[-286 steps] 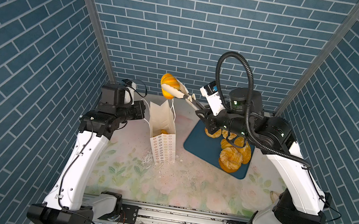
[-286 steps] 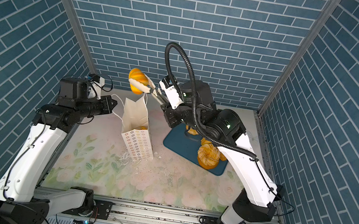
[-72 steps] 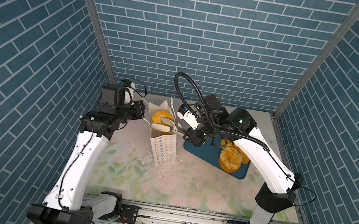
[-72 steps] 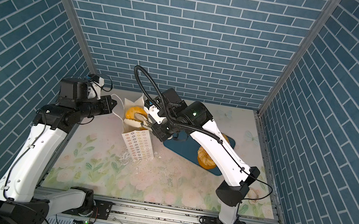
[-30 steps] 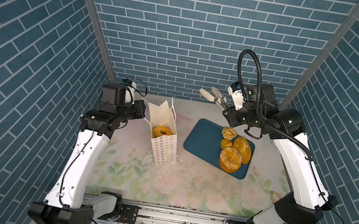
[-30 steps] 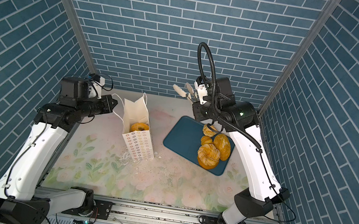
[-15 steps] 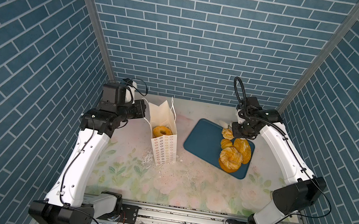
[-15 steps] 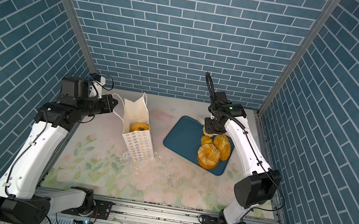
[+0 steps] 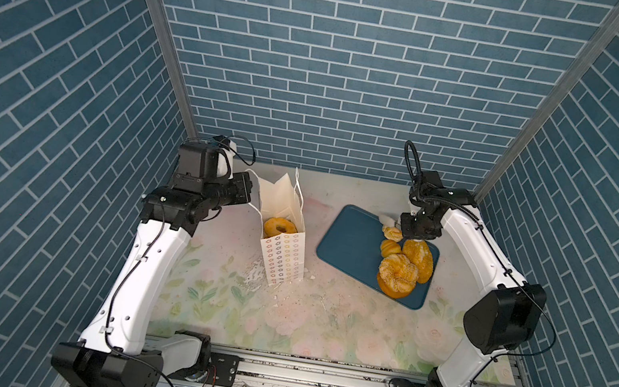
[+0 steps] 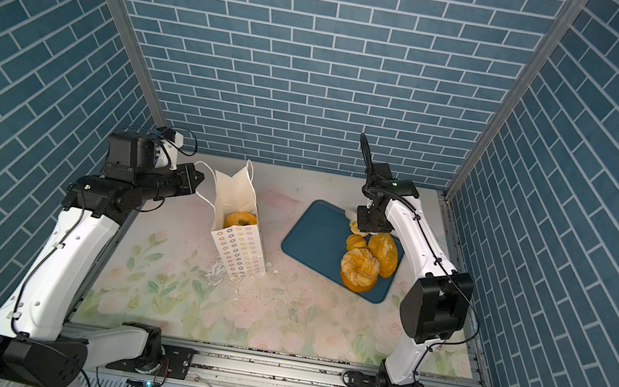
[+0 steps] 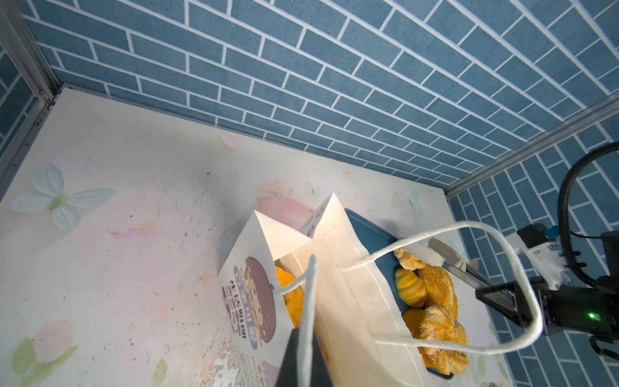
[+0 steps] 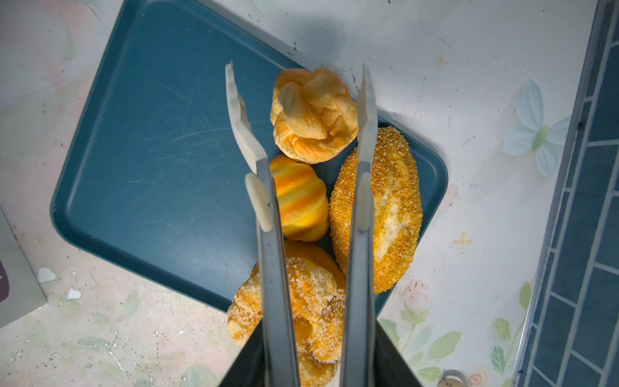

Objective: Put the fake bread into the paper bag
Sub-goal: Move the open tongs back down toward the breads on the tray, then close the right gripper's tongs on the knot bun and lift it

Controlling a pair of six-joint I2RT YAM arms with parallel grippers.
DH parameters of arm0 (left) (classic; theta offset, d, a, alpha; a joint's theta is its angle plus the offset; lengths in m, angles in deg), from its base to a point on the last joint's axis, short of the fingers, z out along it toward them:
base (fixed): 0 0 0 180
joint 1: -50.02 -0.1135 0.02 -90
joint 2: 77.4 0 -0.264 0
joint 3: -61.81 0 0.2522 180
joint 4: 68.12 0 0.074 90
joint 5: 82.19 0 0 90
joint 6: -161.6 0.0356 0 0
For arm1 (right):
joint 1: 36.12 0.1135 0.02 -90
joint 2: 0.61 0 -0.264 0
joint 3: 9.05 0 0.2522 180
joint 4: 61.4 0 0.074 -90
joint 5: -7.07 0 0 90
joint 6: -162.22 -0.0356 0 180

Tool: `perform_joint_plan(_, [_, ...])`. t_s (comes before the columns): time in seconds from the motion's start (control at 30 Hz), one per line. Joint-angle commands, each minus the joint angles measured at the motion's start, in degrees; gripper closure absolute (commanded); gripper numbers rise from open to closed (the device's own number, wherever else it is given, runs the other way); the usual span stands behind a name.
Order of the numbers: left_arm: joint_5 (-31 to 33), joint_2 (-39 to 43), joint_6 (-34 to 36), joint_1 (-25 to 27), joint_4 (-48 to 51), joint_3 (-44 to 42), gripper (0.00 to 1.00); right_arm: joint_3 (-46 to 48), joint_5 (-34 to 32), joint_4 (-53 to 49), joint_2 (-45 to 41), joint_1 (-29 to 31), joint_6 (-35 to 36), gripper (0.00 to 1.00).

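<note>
I see the tall white paper bag (image 9: 284, 260) upright left of the smooth blue tray (image 9: 351, 239), with a ring doughnut (image 9: 280, 227) in its mouth and my left gripper (image 11: 304, 341) pinched on its cord handle (image 11: 310, 288). Five golden pieces of bread (image 9: 397, 278) lie on the tray, two crumb-coated and one ridged. My right arm (image 9: 472, 245) bends down over another, a flaky bun (image 12: 313, 114), and the right gripper (image 12: 298, 68) has its flat fingers parted either side of it, not clamping.

Blue brick-patterned walls (image 9: 321, 57) close in on three sides, with grey metal posts (image 9: 162, 32) at the back corners and a pale floral tabletop (image 9: 278, 324), evenly lit.
</note>
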Motion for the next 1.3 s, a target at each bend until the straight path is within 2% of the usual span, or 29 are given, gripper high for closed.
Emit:
perform_joint_plan(0.0, [0.6,-0.4,0.7,-0.2,0.8,0.7,1.0,0.5,0.9,2.3,2.1,-0.5,-1.5,0.56])
perform_joint_plan(0.33, [0.9,-0.6,0.7,-0.2,1.0,0.7,1.0,0.1,4.6,2.5,6.0,-0.5,-0.7,0.57])
perform_joint_plan(0.63, [0.5,-0.4,0.6,-0.2,0.5,0.5,1.0,0.6,7.9,2.8,3.5,1.2,0.3,0.65])
perform_joint_plan(0.8, [0.5,0.1,0.7,-0.2,0.6,0.4,1.0,0.8,9.9,2.4,1.7,4.6,2.1,0.66])
perform_joint_plan(0.97, [0.4,0.5,0.8,-0.2,0.4,0.1,1.0,0.5,8.6,2.2,1.7,9.0,3.6,0.6])
perform_joint_plan(1.27, [0.4,0.9,0.8,-0.2,0.5,0.2,1.0,-0.4,6.3,1.0,1.8,9.4,2.3,0.52])
